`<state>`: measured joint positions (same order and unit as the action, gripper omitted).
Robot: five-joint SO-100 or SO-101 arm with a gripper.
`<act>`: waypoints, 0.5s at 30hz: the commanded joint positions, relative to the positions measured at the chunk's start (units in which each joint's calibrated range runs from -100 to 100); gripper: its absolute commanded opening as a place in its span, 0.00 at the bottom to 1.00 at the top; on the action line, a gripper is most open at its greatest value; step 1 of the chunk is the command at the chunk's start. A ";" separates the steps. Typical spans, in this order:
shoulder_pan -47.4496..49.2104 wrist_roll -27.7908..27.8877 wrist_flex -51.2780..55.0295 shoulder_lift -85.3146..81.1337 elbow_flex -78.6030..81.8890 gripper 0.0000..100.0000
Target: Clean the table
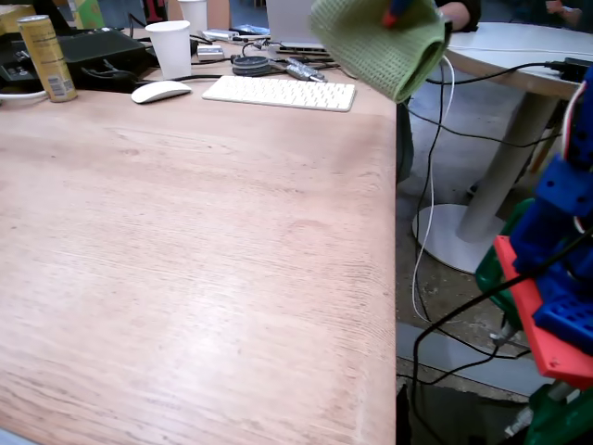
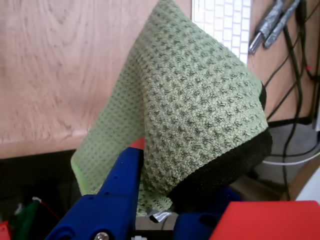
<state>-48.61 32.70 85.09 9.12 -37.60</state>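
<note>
Above the pale wood counter (image 1: 195, 260), a green cloth (image 2: 200, 110) is gripped by the end effector (image 2: 150, 200); no writing is legible.

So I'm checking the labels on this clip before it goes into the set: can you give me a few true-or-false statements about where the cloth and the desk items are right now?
1. The green cloth is lifted off the table, hanging at the end effector. True.
2. A white paper cup stands at the far end of the table in the fixed view. True.
3. The white keyboard lies under the cloth, fully covered. False: nearly all of it shows in the fixed view, and the cloth is in the air.
4. The yellow can lies tipped on its side. False: it stands upright at the far left.
5. The computer mouse lies to the left of the keyboard in the fixed view. True.
</note>
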 commanded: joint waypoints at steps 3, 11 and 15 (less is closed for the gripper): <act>28.14 3.08 -0.86 -15.13 10.56 0.00; 55.04 3.13 -15.31 -6.81 9.62 0.00; 63.50 2.74 -21.63 6.92 -1.43 0.00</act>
<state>9.91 35.73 65.80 10.07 -27.59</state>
